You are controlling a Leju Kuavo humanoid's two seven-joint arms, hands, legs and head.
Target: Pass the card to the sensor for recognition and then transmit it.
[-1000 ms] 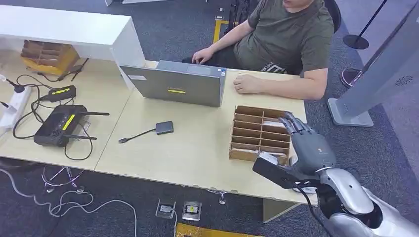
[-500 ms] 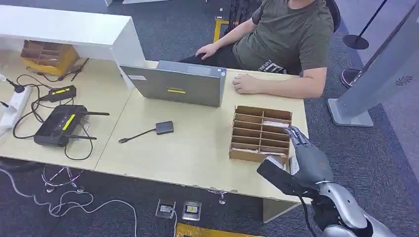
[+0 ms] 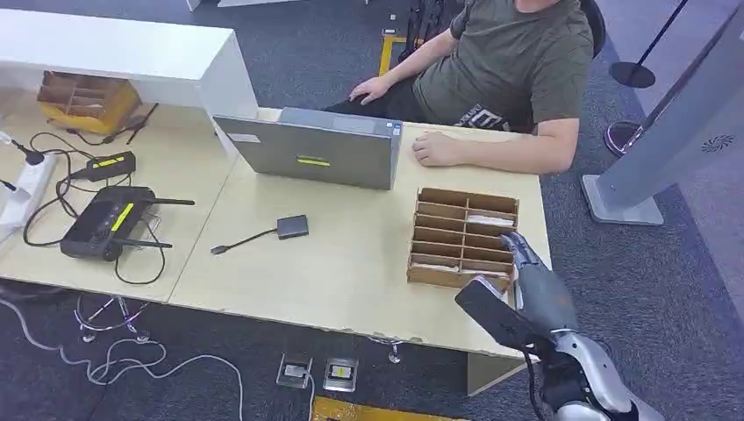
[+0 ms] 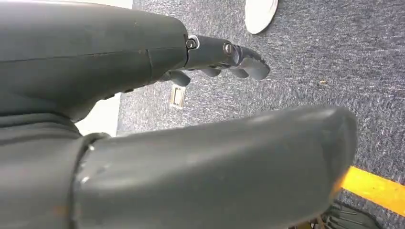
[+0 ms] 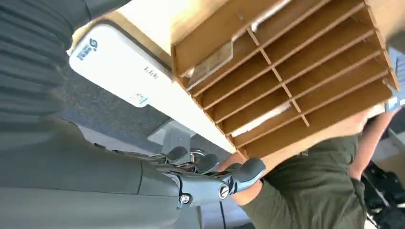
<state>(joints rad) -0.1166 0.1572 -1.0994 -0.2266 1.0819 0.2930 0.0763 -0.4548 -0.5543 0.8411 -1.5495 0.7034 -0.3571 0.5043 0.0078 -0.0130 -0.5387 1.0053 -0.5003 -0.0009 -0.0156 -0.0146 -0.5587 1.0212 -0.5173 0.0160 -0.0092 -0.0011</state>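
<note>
A wooden slotted card box point(image 3: 462, 237) stands on the table's right part, with white cards point(image 3: 491, 220) lying in its slots. My right hand point(image 3: 537, 282) hovers at the box's near right corner with its fingers stretched out and nothing in them. In the right wrist view the fingers point(image 5: 216, 182) lie below the box point(image 5: 296, 71), where a card point(image 5: 260, 121) shows in a slot. The white sensor unit point(image 5: 114, 67) sits on the table edge beside the box. My left hand point(image 4: 224, 55) hangs over grey carpet, fingers apart, holding nothing.
A person in a green shirt point(image 3: 509, 61) sits behind the table, one forearm point(image 3: 491, 153) resting beyond the box. A grey laptop point(image 3: 311, 149), a small adapter with cable point(image 3: 291, 226), a black router point(image 3: 105, 219) and cables lie to the left.
My right hand has drawn back from over the box toward its near right corner and sunk lower. The person's other hand has shifted slightly on their leg.
</note>
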